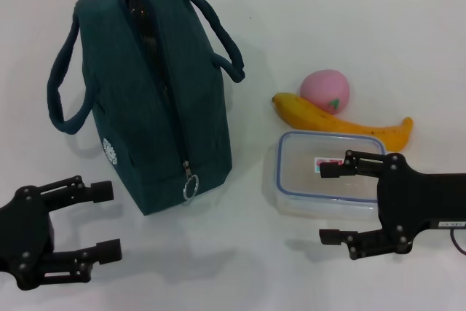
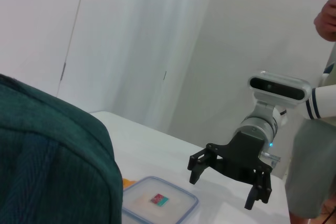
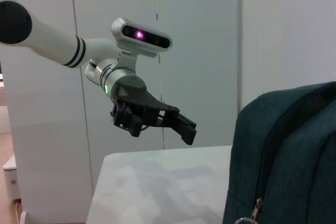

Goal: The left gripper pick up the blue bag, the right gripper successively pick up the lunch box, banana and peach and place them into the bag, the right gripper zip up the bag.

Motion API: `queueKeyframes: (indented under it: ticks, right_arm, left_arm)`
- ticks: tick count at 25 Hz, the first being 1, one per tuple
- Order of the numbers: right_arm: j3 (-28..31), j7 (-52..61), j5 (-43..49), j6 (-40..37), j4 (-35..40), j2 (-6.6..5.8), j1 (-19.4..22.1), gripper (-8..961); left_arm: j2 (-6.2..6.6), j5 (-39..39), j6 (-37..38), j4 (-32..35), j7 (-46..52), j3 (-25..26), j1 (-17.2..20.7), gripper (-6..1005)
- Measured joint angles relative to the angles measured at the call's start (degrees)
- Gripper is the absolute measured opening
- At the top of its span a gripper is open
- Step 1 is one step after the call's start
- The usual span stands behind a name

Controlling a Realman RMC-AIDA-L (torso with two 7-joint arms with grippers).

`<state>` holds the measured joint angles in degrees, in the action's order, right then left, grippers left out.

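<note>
On the bench (image 1: pixel 306 245), the blue bag (image 1: pixel 156 100) stands upright at ten o'clock, with the lunch box (image 1: pixel 328 176), banana (image 1: pixel 342 123) and peach (image 1: pixel 325 90) grouped at two o'clock. The left claw (image 1: pixel 108 221) hovers at seven o'clock, spread wide and empty. The right claw (image 1: pixel 328 204) hovers at four o'clock beside the lunch box, equally wide.

No words or numbers can be read anywhere. The blue bag (image 1: pixel 156 85) has a small round white logo (image 1: pixel 110 150), the lunch box (image 1: pixel 326 174) has a red and white sticker (image 1: pixel 327 163), and the right gripper (image 1: pixel 333 204) has a small white label (image 1: pixel 451 222), all too tiny to read.
</note>
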<state>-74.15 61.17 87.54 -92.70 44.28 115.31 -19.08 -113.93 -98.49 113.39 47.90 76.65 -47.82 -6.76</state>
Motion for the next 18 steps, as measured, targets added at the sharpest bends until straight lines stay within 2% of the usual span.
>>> queueKeyframes:
  ticks: [13, 18]
  right_arm:
    - [0.06, 0.00, 0.29, -0.03, -0.51, 0.00, -0.59, 847]
    - [0.29, 0.00, 0.18, -0.02, -0.51, 0.00, -0.70, 843]
  left_arm:
    - [-0.64, -0.02, -0.11, -0.29, -0.29, 0.37, -0.01, 843]
    - [-1.15, 0.19, -0.16, -0.80, -0.82, 4.48, -0.03, 836]
